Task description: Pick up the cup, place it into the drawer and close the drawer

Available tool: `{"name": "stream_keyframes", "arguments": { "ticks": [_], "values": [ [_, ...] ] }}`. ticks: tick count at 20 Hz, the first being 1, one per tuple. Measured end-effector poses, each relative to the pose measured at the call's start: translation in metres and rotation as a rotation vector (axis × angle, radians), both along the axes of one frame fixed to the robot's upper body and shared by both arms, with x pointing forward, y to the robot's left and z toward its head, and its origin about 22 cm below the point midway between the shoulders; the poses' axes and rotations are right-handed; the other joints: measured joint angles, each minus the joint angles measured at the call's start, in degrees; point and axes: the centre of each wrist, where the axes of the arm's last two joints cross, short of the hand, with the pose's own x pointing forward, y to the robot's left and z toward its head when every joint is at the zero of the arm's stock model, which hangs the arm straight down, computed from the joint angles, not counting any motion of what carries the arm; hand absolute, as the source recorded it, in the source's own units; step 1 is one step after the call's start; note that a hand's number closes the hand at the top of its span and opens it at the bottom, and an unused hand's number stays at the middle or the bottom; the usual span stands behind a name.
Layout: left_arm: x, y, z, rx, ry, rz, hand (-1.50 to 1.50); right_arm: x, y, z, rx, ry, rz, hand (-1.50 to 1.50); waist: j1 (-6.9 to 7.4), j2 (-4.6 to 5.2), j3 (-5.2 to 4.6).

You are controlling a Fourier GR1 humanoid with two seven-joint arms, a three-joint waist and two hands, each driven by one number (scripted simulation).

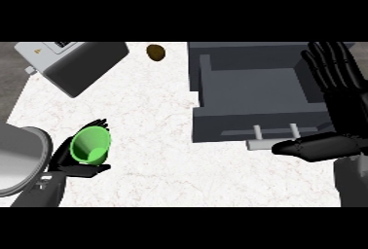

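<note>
A green cup (92, 145) stands upright over the white counter at the lower left, its mouth facing up. My left hand (66, 159) is curled round it from behind and below, thumb under the rim. The dark grey drawer (215, 124) stands open at the upper right, and its inside is bare. Two pale posts mark its handle (273, 132) on the front wall. My right hand (343, 109) is open at the drawer's right side, fingers straight and pointing away, thumb stretched left just in front of the handle.
A grey boxy appliance (75, 61) sits slanted at the counter's far left corner. A small brown object (156, 52) lies near the back edge. A round grey metal vessel (20, 158) pokes in at the left edge, close to my left forearm.
</note>
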Motion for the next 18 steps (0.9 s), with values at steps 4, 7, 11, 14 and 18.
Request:
{"name": "stream_keyframes", "arguments": {
  "ticks": [4, 7, 11, 14, 18],
  "values": [
    [0.004, -0.005, 0.002, -0.007, -0.072, -0.004, 1.5, -0.001, -0.006, 0.001, -0.011, 0.008, -0.007, -1.5, 0.18, -0.07, -0.01],
    [0.006, -0.008, 0.004, 0.029, -0.159, 0.043, 1.5, -0.003, -0.008, 0.0, -0.018, 0.005, -0.01, -1.5, 0.15, -0.05, -0.02],
    [0.009, -0.024, -0.001, 0.061, -0.249, 0.214, 1.5, -0.004, -0.01, 0.0, -0.017, 0.01, -0.016, -1.5, 0.51, -0.14, 0.05],
    [0.005, -0.038, -0.01, 0.065, -0.284, 0.401, 1.5, -0.004, -0.012, -0.003, -0.009, 0.009, -0.023, -1.5, 0.97, -0.19, 0.1],
    [0.017, -0.061, -0.008, -0.035, -0.341, 0.496, 1.5, -0.007, -0.014, 0.002, -0.006, 0.007, -0.027, -1.5, 1.08, -0.42, 0.16]
  ]
}}
